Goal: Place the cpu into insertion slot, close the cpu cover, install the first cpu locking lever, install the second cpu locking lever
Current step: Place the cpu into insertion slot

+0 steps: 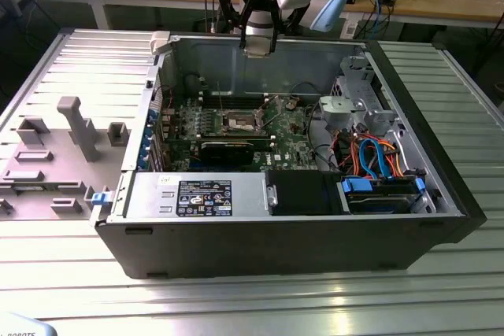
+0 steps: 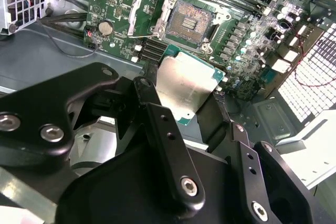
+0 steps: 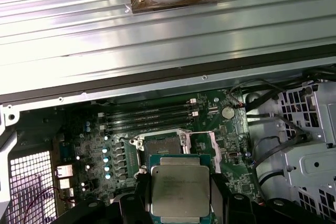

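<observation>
My gripper [image 1: 258,42] hangs above the back wall of the open computer case [image 1: 441,194], shut on the cpu [image 1: 258,40]. In both wrist views the cpu [image 2: 186,86] [image 3: 178,192] is a flat silver-grey square with a green edge, pinched between the two black fingers [image 2: 157,124]. The insertion slot [image 1: 239,122] [image 2: 190,20] [image 3: 161,145] lies below on the green board, its dark contact field bare. The cpu cover [image 2: 140,11] [image 3: 210,145] stands flipped open beside the slot. The cpu is well above the slot, not touching it.
A long black graphics card [image 1: 227,149] lies just in front of the slot, with memory slots [image 3: 147,114] behind it. A metal drive cage [image 1: 358,104] and blue and orange cables [image 1: 378,159] fill the exterior view's right. A grey fixture [image 1: 63,131] sits outside the case.
</observation>
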`<act>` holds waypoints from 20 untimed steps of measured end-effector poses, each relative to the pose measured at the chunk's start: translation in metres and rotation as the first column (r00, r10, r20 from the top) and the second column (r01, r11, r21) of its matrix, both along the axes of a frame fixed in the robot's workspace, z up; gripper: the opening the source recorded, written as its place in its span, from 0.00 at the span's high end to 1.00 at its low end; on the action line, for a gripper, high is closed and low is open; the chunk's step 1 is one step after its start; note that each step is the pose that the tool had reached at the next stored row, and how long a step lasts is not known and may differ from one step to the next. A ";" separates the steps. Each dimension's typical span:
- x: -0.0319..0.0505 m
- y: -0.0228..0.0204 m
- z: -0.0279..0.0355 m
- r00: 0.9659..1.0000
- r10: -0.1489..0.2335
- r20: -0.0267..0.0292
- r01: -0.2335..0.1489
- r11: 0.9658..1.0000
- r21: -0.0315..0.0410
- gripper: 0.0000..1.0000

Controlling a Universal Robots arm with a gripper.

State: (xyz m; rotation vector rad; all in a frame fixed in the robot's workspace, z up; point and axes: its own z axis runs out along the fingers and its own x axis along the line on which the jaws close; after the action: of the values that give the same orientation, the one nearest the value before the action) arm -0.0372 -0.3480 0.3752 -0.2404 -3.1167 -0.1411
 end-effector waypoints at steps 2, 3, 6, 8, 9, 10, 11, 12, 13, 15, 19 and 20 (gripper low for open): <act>0.0000 0.0000 -0.0002 1.000 -0.012 0.000 0.012 1.000 0.000 0.46; 0.0000 0.0000 -0.0003 1.000 -0.016 0.000 0.016 1.000 0.000 0.46; 0.0000 0.0000 -0.0004 1.000 -0.030 0.000 0.030 1.000 0.000 0.46; 0.0000 0.0000 -0.0004 0.999 -0.032 0.000 0.032 0.999 0.000 0.46; 0.0000 0.0000 -0.0005 0.999 -0.032 0.000 0.032 0.999 0.000 0.46; 0.0000 0.0000 -0.0004 0.999 -0.034 0.000 0.034 0.999 0.000 0.46; 0.0000 0.0000 -0.0004 0.999 -0.034 0.000 0.034 0.999 0.000 0.46; 0.0000 0.0000 -0.0004 0.999 -0.035 0.000 0.035 0.999 0.000 0.46; 0.0000 0.0000 -0.0004 0.999 -0.035 0.000 0.035 0.999 0.000 0.46; 0.0000 0.0000 -0.0004 0.999 -0.035 0.000 0.035 0.999 0.000 0.46; -0.0001 0.0000 -0.0004 0.999 -0.036 0.000 0.036 0.999 0.000 0.46; -0.0001 0.0000 -0.0004 0.999 -0.036 0.000 0.036 0.999 0.000 0.46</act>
State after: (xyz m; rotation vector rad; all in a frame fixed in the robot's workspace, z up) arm -0.0373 -0.3480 0.3747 -0.2967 -3.1135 -0.1418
